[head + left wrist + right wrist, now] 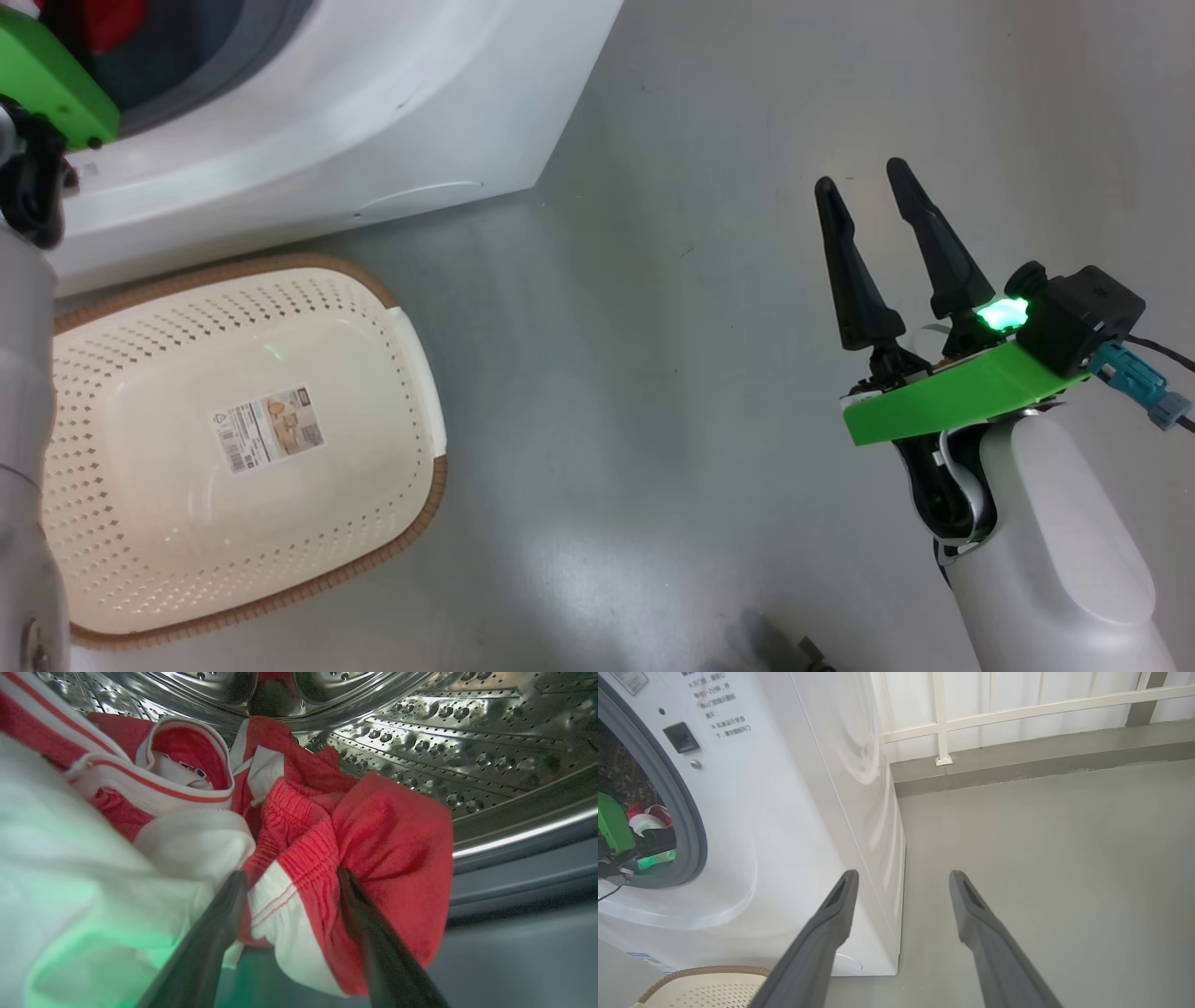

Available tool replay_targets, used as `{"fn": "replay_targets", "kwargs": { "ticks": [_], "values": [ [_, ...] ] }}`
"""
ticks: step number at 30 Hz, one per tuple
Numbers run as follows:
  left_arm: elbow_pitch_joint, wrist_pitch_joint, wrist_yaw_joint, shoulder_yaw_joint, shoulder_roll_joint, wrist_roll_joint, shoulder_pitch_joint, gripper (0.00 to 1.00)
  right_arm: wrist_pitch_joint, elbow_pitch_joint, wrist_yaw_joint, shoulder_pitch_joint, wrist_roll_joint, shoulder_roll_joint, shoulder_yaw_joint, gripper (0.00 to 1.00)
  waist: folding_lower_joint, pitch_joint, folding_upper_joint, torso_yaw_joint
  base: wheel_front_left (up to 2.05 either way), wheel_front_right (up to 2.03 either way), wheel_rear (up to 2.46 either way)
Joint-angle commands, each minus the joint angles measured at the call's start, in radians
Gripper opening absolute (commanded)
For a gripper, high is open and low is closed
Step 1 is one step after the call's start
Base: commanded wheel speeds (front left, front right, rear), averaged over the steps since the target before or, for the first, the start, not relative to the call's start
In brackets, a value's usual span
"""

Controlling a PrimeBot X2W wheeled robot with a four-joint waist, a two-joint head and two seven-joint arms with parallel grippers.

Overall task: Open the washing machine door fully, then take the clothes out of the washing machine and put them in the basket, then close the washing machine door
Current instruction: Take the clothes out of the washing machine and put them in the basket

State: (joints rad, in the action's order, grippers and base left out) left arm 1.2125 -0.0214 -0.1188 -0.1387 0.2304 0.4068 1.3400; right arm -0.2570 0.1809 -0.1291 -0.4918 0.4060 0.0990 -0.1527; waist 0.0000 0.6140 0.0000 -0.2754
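The left hand (289, 877) is reaching into the washer (327, 121), its fingers apart with a bunched fold of the red-and-white clothes (383, 826) lying between them rather than pinched, and the rest of the clothes are heaped in the steel drum (467, 728). The right hand (864, 177) hangs over the grey floor (653, 392) off to the washer's side, fingers spread with nothing between them. The basket (140, 523) sits on the floor just in front of the washer, its paper label (273, 429) facing up.

Laundry area; washing machine (784, 835), basket (233, 289)
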Motion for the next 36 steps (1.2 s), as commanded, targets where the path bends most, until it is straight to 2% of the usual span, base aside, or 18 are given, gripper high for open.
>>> {"fn": "replay_targets", "kwargs": {
  "ticks": [1, 9, 10, 11, 12, 13, 14, 15, 24, 36],
  "values": [
    [0.001, -0.022, 0.002, -0.006, 0.045, -0.010, 0.015, 1.00, -0.005, -0.019, -0.002, 0.014, -0.008, -0.006, -0.022, 1.00, 0.0000, -0.004, 0.0000, -0.002, 0.00, 0.00, 0.00],
    [0.043, -0.088, 0.016, -0.020, 0.047, -0.006, 0.007, 1.00, -0.005, -0.013, -0.002, 0.014, -0.008, -0.004, -0.022, 1.00, 0.0000, -0.015, 0.0000, -0.002, 0.00, 0.00, 0.00],
    [0.046, -0.095, 0.020, -0.020, 0.048, -0.005, 0.005, 0.96, -0.005, -0.012, -0.002, 0.014, -0.008, -0.004, -0.022, 1.00, 0.0000, -0.016, 0.0000, -0.002, 0.00, 0.00, 0.00],
    [0.048, -0.098, 0.023, -0.021, 0.048, -0.004, 0.004, 0.85, -0.005, -0.012, -0.002, 0.013, -0.008, -0.004, -0.021, 1.00, 0.0000, -0.018, 0.0000, -0.001, 0.00, 0.00, 0.00],
    [0.050, -0.099, 0.025, -0.022, 0.049, -0.003, 0.004, 0.50, -0.005, -0.012, -0.002, 0.013, -0.008, -0.005, -0.021, 1.00, 0.0000, -0.019, 0.0000, -0.001, 0.00, 0.00, 0.00],
    [0.051, -0.096, 0.025, -0.024, 0.049, -0.003, 0.003, 0.34, -0.005, -0.011, -0.002, 0.012, -0.008, -0.005, -0.020, 1.00, 0.0000, -0.020, 0.0000, -0.001, 0.00, 0.00, 0.00],
    [0.051, -0.096, 0.025, -0.024, 0.049, -0.003, 0.003, 0.34, -0.005, -0.011, -0.002, 0.012, -0.008, -0.005, -0.020, 1.00, 0.0000, -0.020, 0.0000, -0.001, 0.00, 0.00, 0.00],
    [0.049, -0.080, 0.021, -0.028, 0.049, -0.002, 0.002, 0.00, -0.005, -0.010, -0.002, 0.012, -0.007, -0.006, -0.020, 1.00, 0.0000, -0.023, 0.0000, 0.000, 0.00, 0.00, 0.00],
    [0.044, -0.021, 0.000, -0.063, 0.041, -0.007, -0.016, 0.00, -0.005, -0.002, -0.002, 0.017, -0.007, -0.004, -0.018, 1.00, 0.0000, -0.059, 0.0000, 0.006, 0.00, 0.00, 0.00],
    [-0.022, 0.112, -0.011, -0.110, -0.012, 0.033, -0.079, 0.00, -0.005, 0.009, -0.002, 0.033, -0.006, 0.017, -0.011, 1.00, 0.0000, -0.138, 0.0000, 0.050, 0.00, 0.00, 0.00]
  ]
}}
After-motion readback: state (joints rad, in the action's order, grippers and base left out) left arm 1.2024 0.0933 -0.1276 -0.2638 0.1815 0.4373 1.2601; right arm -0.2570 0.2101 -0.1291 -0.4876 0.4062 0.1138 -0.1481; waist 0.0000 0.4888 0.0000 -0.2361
